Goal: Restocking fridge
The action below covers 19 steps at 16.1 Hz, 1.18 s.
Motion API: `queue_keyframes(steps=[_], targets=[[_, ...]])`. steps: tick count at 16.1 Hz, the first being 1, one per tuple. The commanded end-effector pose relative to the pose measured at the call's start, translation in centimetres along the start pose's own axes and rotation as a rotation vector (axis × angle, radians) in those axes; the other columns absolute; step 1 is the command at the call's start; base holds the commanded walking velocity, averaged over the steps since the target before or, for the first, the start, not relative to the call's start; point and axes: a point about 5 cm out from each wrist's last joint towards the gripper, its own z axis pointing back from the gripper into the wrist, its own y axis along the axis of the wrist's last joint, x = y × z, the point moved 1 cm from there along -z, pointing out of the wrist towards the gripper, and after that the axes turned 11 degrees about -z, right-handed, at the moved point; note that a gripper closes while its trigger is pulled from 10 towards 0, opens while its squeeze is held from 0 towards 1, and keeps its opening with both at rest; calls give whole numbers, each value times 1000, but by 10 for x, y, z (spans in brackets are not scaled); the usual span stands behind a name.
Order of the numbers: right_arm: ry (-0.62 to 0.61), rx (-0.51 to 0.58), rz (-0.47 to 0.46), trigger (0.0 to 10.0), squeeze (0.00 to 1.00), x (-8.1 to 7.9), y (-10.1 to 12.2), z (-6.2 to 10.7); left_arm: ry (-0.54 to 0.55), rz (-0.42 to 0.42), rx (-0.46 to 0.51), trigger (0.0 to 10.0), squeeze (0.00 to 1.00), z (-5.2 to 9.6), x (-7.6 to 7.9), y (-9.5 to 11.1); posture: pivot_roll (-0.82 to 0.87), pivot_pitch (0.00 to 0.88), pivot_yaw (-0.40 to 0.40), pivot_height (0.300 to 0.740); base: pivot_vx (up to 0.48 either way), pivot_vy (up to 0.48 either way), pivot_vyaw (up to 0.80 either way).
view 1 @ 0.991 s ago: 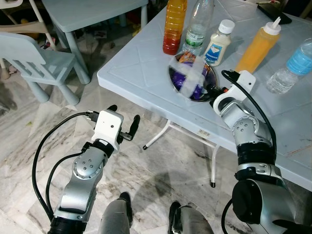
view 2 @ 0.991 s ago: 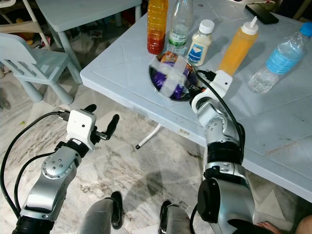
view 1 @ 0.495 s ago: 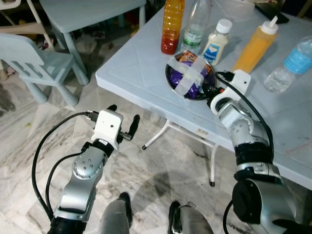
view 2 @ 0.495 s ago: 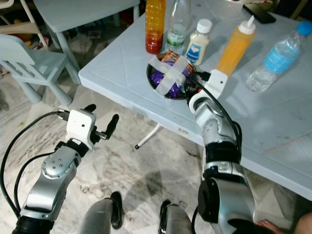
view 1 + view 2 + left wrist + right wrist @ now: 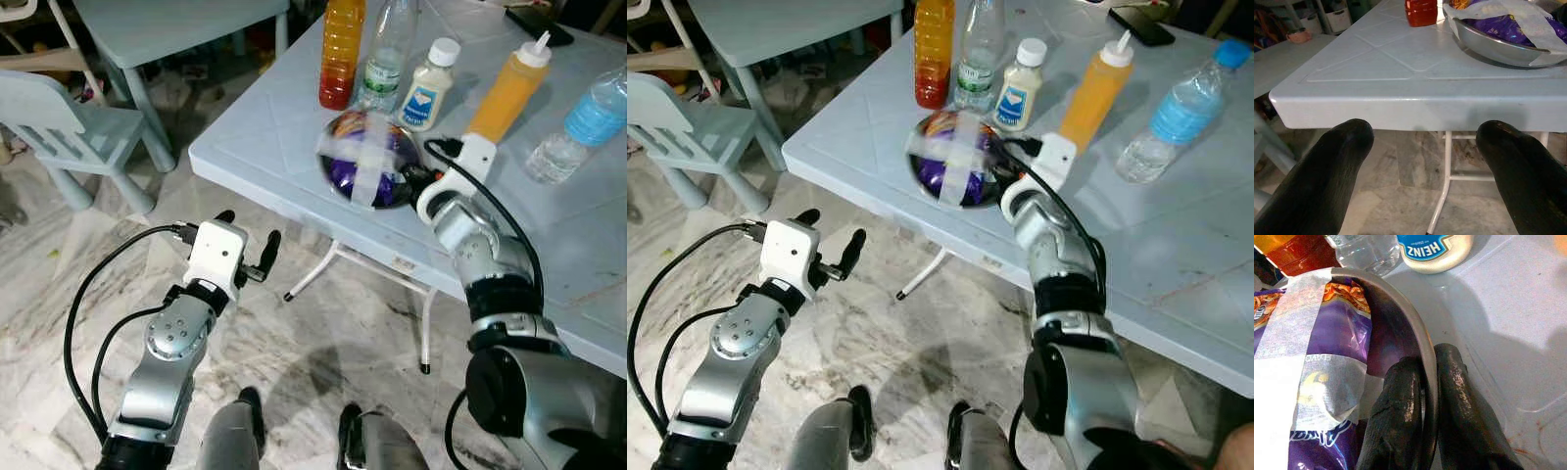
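Right gripper pinches the rim of the taped metal bowl near the table edge, left gripper spread below, and that thin one-sided grip could let the bowl tip or slip off.

Silver metal bowl; purple snack bag inside, orange print, crossed by white tape. Pale blue table. Black fingers. Amber bottle; blue-labelled water bottle
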Motion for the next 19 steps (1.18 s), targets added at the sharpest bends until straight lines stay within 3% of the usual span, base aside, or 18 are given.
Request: queue_keyframes(steps=[1, 3, 7, 10, 11, 14, 16, 17, 18, 19], targets=[[-60, -77, 11, 0, 0, 16, -21, 2, 6, -7, 0, 10000, 0, 1, 0, 0, 141, 208, -28, 740, 0, 0, 0], [-66, -66, 17, 0, 0, 18, -20, 3, 10, -9, -1, 10000, 0, 0, -1, 0, 137, 207, -28, 740, 0, 0, 0], [-14, -38, 23, 0, 0, 6, -16, 7, 63, -47, 5, 10000, 0, -8, -13, 5, 111, 232, -31, 740, 0, 0, 0], [77, -35, 38, 0, 0, -5, -24, 22, 134, -48, -49, 10000, 0, -5, -19, -5, 95, 226, -30, 740, 0, 0, 0], [97, -26, 46, 0, 0, -5, -30, 34, 145, -42, -74, 10000, 0, -1, -17, -11, 94, 214, -32, 740, 0, 0, 0], [68, 50, -3, 0, 0, 7, -38, 56, 146, -20, -107, 10000, 0, 8, -9, -21, 97, 167, -45, 740, 0, 0, 0], [-52, 101, -97, 0, 0, 27, -47, 69, 149, -9, -130, 10000, 0, 12, -8, -29, 94, 136, -49, 740, -266, 0, 0], [-67, 140, -69, 0, 0, 31, -44, 75, 149, -12, -132, 10000, 0, 14, -8, -30, 95, 119, -51, 740, -270, 0, 0], [-83, 164, -51, 9843, 0, 35, -41, 78, 151, -17, -133, 10000, 0, 14, -11, -31, 93, 112, -55, 740, -270, 0, 0], [-95, 171, -41, 10000, 0, 38, -40, 79, 162, -29, -130, 10000, 0, 11, -17, -32, 90, 112, -55, 740, -296, 0, 0]])
